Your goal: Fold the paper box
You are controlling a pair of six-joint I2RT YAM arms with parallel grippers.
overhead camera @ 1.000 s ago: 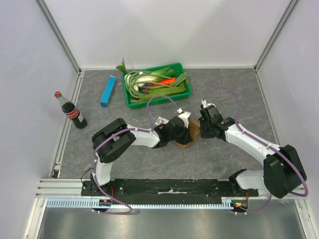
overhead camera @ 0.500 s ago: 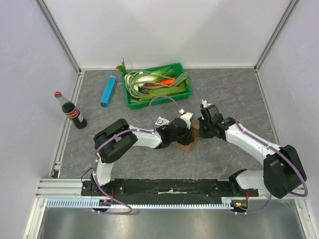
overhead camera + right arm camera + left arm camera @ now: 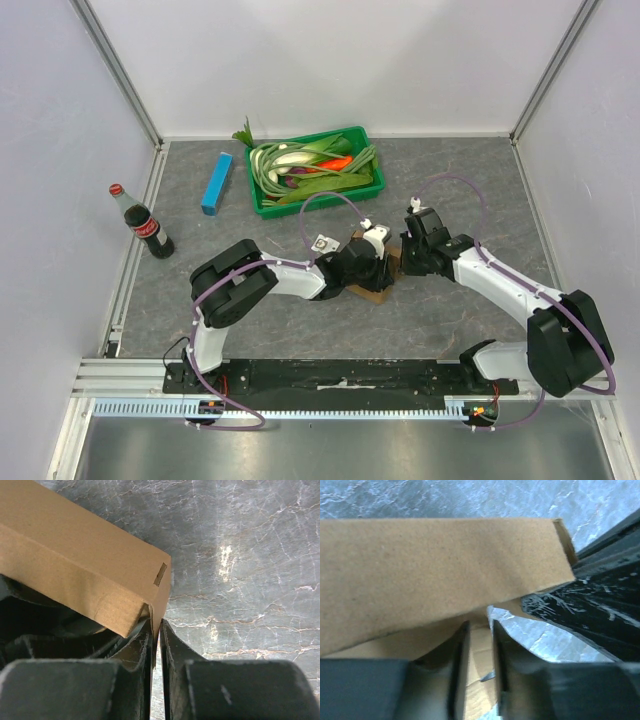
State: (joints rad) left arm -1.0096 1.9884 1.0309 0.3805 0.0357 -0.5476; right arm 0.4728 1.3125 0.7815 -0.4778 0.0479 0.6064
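The paper box (image 3: 377, 292) is a brown cardboard piece, partly folded up, lying mid-table between my two grippers. My left gripper (image 3: 377, 267) comes at it from the left. In the left wrist view a cardboard flap (image 3: 445, 565) rises across the frame, and the left gripper (image 3: 480, 630) has its jaws a little apart, with a flat cardboard panel showing through the gap and nothing pinched. My right gripper (image 3: 404, 262) is at the box's right side. In the right wrist view the right gripper (image 3: 156, 626) is shut on the thin edge of the box's (image 3: 75, 565) end wall.
A green tray (image 3: 377, 184) of vegetables stands at the back centre. A slim blue box (image 3: 216, 183) lies left of it, and a cola bottle (image 3: 148, 228) stands at the far left. The right gripper's black body (image 3: 605, 605) sits close beside the left fingers.
The left gripper's jaws have parted after being shut, and its wrist has crept slightly right over the box. The right gripper has tightened on the cardboard edge.
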